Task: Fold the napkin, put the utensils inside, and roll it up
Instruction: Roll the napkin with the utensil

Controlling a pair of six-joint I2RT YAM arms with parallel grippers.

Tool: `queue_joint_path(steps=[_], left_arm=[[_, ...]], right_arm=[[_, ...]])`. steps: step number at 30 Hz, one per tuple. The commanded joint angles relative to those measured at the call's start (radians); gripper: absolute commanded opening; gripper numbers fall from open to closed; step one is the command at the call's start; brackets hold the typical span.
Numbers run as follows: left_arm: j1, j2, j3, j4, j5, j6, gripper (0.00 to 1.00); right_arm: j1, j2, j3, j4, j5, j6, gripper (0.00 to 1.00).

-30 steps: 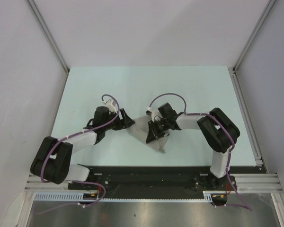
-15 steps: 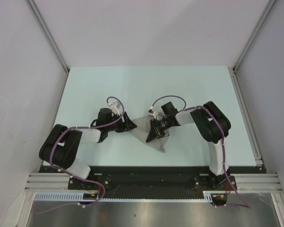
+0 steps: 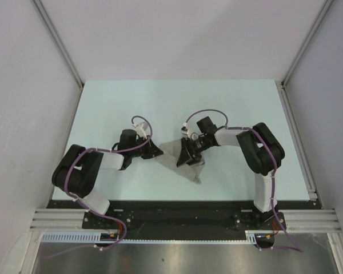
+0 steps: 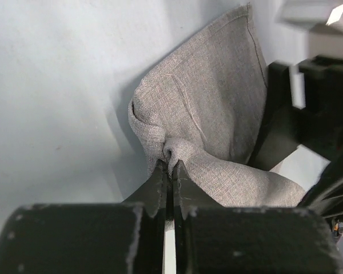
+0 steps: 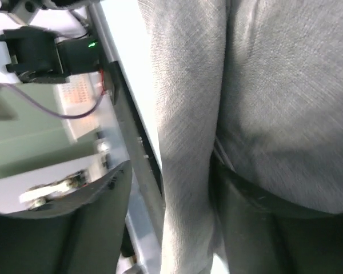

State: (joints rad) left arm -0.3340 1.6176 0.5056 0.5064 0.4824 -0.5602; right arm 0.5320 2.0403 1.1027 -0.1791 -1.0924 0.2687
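Note:
The light-grey napkin (image 3: pixel 172 155) lies bunched in a rough triangle at the table's middle, between both grippers. My left gripper (image 3: pixel 156 152) meets its left edge. In the left wrist view, that gripper (image 4: pixel 170 166) is shut on a pinched ridge of the napkin (image 4: pixel 211 114). My right gripper (image 3: pixel 188 156) stands over the cloth's right side. In the right wrist view its jaws (image 5: pixel 171 194) are open around a hanging fold of napkin (image 5: pixel 188 142), with a gap on the left side. No utensils are in view.
The pale blue table (image 3: pixel 160 103) extends around the cloth. A black base rail (image 3: pixel 177 208) runs along the near edge, and a metal frame rail (image 3: pixel 297 137) borders the right side. White walls close in on the left, back and right.
The left gripper has closed onto the napkin's left edge. The right gripper has opened, its jaws now apart around the cloth. The left arm's elbow has drawn in toward the table.

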Motion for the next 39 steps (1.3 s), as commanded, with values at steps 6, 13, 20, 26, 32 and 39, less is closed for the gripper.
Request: queue_joint_path(steps=[6, 13, 20, 26, 32, 39], left_arm=[[0.004, 0.022, 0.086, -0.103, -0.005, 0.002, 0.00], [0.004, 0.038, 0.116, -0.152, -0.013, -0.001, 0.00], [0.004, 0.045, 0.125, -0.160, -0.011, -0.007, 0.00], [0.004, 0.044, 0.129, -0.160, -0.007, -0.009, 0.00], [0.004, 0.050, 0.131, -0.161, -0.008, -0.010, 0.00], [0.004, 0.045, 0.145, -0.166, -0.007, -0.026, 0.00]], right_arm=[[0.118, -0.366, 0.062, -0.166, 0.661, -0.140, 0.70], [0.423, -0.419, -0.040, -0.034, 1.273, -0.238, 0.70], [0.507, -0.365, -0.061, 0.010, 1.388, -0.296, 0.67], [0.507, -0.319, -0.066, 0.026, 1.335, -0.312, 0.61], [0.520, -0.330, -0.081, 0.053, 1.329, -0.313, 0.60], [0.493, -0.269, -0.084, 0.035, 1.217, -0.296, 0.62]])
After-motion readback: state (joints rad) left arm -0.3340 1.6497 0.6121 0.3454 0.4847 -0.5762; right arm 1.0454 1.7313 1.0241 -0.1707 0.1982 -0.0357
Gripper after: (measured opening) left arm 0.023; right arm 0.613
